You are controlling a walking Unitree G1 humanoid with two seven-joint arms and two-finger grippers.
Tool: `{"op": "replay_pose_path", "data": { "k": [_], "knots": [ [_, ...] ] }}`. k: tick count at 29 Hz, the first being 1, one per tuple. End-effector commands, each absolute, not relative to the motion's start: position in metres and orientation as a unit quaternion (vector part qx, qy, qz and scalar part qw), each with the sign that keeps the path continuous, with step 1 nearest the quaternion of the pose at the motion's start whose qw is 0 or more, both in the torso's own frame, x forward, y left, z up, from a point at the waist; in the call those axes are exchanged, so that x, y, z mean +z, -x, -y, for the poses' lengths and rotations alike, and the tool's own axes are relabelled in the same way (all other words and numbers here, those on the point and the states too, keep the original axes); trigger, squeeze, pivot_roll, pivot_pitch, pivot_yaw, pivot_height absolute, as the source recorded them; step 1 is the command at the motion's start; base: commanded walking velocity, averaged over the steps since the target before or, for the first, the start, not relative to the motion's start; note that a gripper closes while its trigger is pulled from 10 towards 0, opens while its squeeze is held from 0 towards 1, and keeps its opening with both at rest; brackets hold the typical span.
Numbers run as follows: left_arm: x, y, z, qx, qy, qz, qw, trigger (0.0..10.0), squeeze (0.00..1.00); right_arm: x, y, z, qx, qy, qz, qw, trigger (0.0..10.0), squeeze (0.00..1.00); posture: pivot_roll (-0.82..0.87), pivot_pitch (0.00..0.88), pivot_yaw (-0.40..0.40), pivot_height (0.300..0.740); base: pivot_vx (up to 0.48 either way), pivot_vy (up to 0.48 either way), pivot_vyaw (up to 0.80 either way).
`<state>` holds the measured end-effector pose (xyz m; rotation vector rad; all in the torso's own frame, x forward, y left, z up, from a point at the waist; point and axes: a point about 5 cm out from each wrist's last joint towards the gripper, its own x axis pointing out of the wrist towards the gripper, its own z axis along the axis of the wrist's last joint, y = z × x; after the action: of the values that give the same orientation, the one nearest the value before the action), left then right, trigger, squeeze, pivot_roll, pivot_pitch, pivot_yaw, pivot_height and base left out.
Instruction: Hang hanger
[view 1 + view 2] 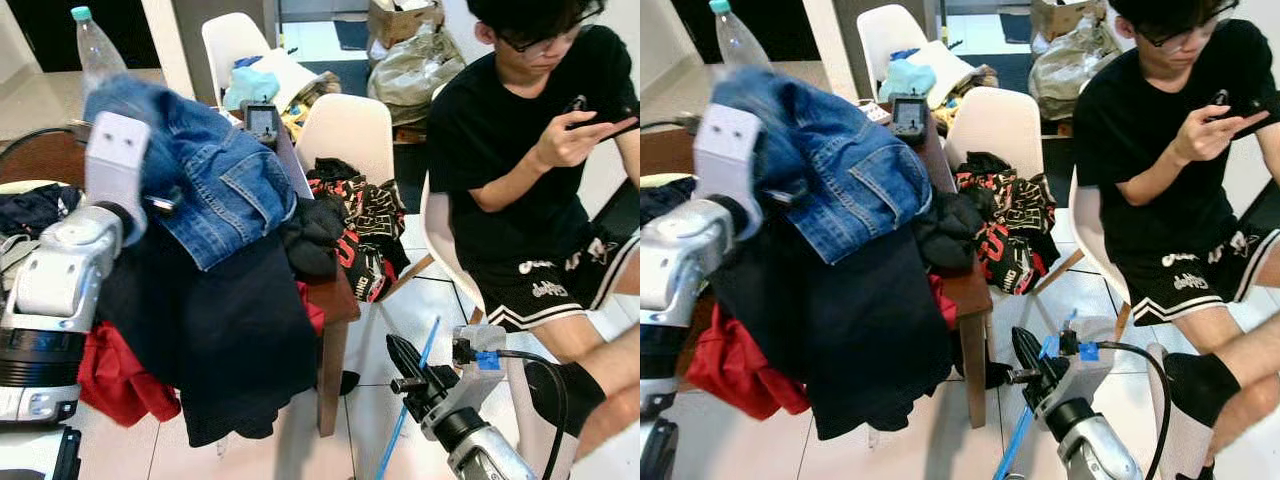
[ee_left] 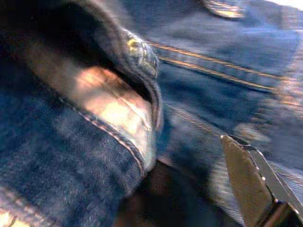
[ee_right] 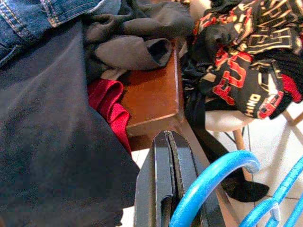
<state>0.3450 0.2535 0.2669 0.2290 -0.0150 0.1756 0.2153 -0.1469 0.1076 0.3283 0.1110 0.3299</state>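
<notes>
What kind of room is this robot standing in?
Most likely the dining area of a lived-in home. A brown wooden table is piled with clothes, among them a denim garment. White chairs stand around it on a tiled floor, and a person sits alongside looking at a phone.

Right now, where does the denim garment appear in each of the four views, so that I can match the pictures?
Left eye view: denim garment upper left of centre, draped on top of the clothes pile.
Right eye view: same place, slightly further left.
Left wrist view: very close, orange seams visible.
Right wrist view: just a hem, far from the blue hanger.
Shared landmark: the dark garment hanging directly below it.
</notes>
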Motion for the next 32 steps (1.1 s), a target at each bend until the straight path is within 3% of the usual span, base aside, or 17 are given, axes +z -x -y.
{"op": "replay_pose_path", "data": {
  "k": [1,4,5,6,7,10,13,16,18,19,20,24,26,28,30,32],
  "knots": [
    [0.261,-0.344,-0.261,0.108,-0.112,-0.004,0.988,10.0,1.0,0.105,-0.215,0.147,0.163,-0.17,-0.062,0.97,10.0,0.0,0.04,0.17,0.025,0.74,0.0,0.0,0.0],
    [0.256,-0.346,-0.256,0.089,-0.112,-0.019,0.989,10.0,1.0,0.105,-0.215,0.148,0.163,-0.169,-0.062,0.97,10.0,0.0,0.04,0.167,0.024,0.74,0.0,0.0,0.0],
    [0.252,-0.347,-0.25,0.071,-0.11,-0.029,0.991,10.0,0.79,0.105,-0.215,0.148,0.164,-0.169,-0.062,0.97,10.0,0.0,0.04,0.167,0.024,0.74,0.0,0.0,0.0],
    [0.252,-0.347,-0.25,0.071,-0.11,-0.029,0.991,10.0,0.79,0.105,-0.215,0.148,0.164,-0.169,-0.062,0.97,10.0,0.0,0.04,0.167,0.024,0.74,0.0,0.0,0.0],
    [0.249,-0.348,-0.246,0.06,-0.107,-0.035,0.992,10.0,0.0,0.105,-0.215,0.148,0.164,-0.169,-0.062,0.97,10.0,0.0,0.04,0.167,0.024,0.74,0.0,0.0,0.0],
    [0.262,-0.349,-0.231,-0.006,-0.092,-0.007,0.996,10.0,0.0,0.104,-0.216,0.148,0.164,-0.169,-0.062,0.97,10.0,0.0,0.04,0.162,0.021,0.74,0.0,0.0,0.0],
    [0.284,-0.34,-0.214,-0.132,-0.125,0.008,0.983,10.0,0.0,0.104,-0.216,0.148,0.165,-0.169,-0.062,0.97,10.0,0.0,0.04,0.16,0.018,0.74,0.0,0.0,0.0],
    [0.295,-0.334,-0.214,-0.163,-0.145,0.012,0.976,10.0,0.0,0.104,-0.216,0.148,0.165,-0.169,-0.062,0.97,10.0,0.0,0.04,0.16,0.019,0.74,0.0,0.0,0.0],
    [0.327,-0.327,-0.239,-0.12,-0.19,0.033,0.974,10.0,0.0,0.104,-0.215,0.148,0.165,-0.171,-0.063,0.969,10.0,0.0,0.04,0.159,0.019,0.74,0.0,0.0,0.0],
    [0.327,-0.327,-0.239,-0.12,-0.19,0.033,0.974,10.0,0.0,0.104,-0.215,0.148,0.165,-0.171,-0.063,0.969,10.0,0.0,0.04,0.159,0.019,0.74,0.0,0.0,0.0],
    [0.347,-0.322,-0.261,-0.069,-0.224,0.044,0.971,10.0,0.0,0.104,-0.215,0.148,0.166,-0.172,-0.063,0.969,10.0,0.0,0.05,0.16,0.019,0.74,0.0,0.0,0.0],
    [0.369,-0.306,-0.285,-0.041,-0.269,0.037,0.961,10.0,0.0,0.104,-0.214,0.147,0.167,-0.173,-0.064,0.969,10.0,0.0,0.05,0.162,0.018,0.74,0.0,0.0,0.0],
    [0.373,-0.29,-0.282,-0.116,-0.277,0.02,0.953,10.0,0.0,0.104,-0.213,0.147,0.167,-0.175,-0.064,0.968,10.0,0.0,0.05,0.167,0.019,0.74,0.0,0.0,0.0],
    [0.373,-0.29,-0.282,-0.116,-0.277,0.02,0.953,10.0,0.0,0.104,-0.213,0.147,0.167,-0.175,-0.064,0.968,10.0,0.0,0.05,0.167,0.019,0.74,0.0,0.0,0.0],
    [0.371,-0.267,-0.272,-0.222,-0.301,0.002,0.928,10.0,0.0,0.104,-0.213,0.147,0.167,-0.177,-0.065,0.968,10.0,0.0,0.05,0.171,0.019,0.74,0.0,0.0,0.0],
    [0.383,-0.248,-0.274,-0.258,-0.318,0.011,0.912,10.0,0.0,0.104,-0.212,0.146,0.168,-0.179,-0.065,0.967,10.0,0.0,0.05,0.175,0.017,0.74,0.0,0.0,0.0]
  ]
}}
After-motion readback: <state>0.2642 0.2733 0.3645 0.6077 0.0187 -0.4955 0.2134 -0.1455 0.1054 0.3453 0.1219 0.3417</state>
